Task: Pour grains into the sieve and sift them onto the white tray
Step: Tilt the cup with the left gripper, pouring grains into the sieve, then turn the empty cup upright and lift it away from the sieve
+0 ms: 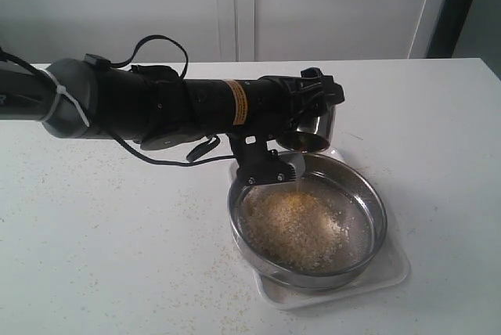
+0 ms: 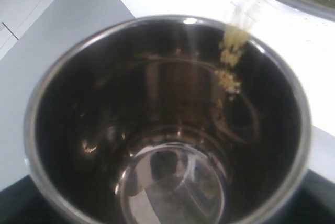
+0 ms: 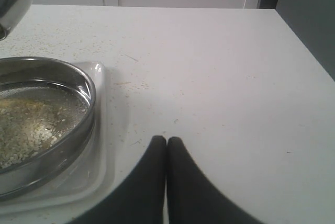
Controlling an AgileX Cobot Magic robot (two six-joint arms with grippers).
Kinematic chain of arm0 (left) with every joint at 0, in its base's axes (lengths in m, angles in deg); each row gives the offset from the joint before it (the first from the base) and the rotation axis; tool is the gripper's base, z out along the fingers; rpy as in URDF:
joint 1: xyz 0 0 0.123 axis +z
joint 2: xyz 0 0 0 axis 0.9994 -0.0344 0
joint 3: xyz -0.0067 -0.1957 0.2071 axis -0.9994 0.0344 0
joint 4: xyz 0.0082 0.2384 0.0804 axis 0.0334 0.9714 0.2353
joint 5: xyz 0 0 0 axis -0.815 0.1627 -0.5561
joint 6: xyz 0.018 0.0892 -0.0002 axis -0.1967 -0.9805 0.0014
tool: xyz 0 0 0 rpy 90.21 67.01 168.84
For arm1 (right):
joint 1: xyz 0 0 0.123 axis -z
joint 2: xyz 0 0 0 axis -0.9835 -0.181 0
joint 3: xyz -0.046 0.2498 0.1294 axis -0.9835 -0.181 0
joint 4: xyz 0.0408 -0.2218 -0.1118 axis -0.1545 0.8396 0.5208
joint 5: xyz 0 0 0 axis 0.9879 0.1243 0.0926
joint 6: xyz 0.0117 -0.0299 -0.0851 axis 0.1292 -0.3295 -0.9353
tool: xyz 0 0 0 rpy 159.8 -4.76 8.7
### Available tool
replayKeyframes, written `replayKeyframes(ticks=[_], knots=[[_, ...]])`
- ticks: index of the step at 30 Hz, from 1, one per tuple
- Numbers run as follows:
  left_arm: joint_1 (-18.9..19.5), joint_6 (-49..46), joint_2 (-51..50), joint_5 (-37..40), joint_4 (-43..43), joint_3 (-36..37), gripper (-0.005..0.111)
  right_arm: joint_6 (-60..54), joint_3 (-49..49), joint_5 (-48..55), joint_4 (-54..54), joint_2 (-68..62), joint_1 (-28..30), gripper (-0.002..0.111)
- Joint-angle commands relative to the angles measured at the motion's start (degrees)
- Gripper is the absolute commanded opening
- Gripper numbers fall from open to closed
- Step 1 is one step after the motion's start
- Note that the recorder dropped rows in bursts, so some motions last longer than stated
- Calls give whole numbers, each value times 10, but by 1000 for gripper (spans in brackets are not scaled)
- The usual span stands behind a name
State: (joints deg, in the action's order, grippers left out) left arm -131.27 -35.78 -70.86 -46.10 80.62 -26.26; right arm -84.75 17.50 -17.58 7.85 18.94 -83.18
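While the left gripper [image 1: 317, 104] clasps the steel cup [image 1: 313, 133] between its spread jaws and holds it tipped above the sieve [image 1: 368, 194], a thin stream of grains [image 1: 297, 182] falls from the cup's lip into the mesh. The sieve sits on the white tray [image 1: 391, 268] at lower right of centre in the exterior view, with a pale and yellow heap on the left part of its mesh. The left wrist view shows the cup almost empty, with only a small clump at its rim.

The right gripper [image 3: 166, 145] rests low over the bench [image 1: 117, 257] beside the tray, its jaws pressed together and holding nothing.

The stream lands close to the sieve's rear left rim, so a small drift of the cup towards the upper left would likely send grains onto the tray or bench unsifted. The heap also lies off-centre, and a brisk shake could throw grains over the straight rim. The tray is barely wider than the sieve, so a sideways slide during sifting may drop meal past its edge.
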Motion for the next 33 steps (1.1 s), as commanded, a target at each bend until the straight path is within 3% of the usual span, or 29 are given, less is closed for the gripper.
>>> replayKeyframes(ticks=[1,22,33], knots=[[-3,-4,10,-2,2,-3,0,0,-3,-8,1,3,2,0],[-3,-40,20,8,2,-3,0,0,-3,-8,1,3,2,0],[-3,111,20,9,-102,-3,0,0,-3,-8,1,3,2,0]])
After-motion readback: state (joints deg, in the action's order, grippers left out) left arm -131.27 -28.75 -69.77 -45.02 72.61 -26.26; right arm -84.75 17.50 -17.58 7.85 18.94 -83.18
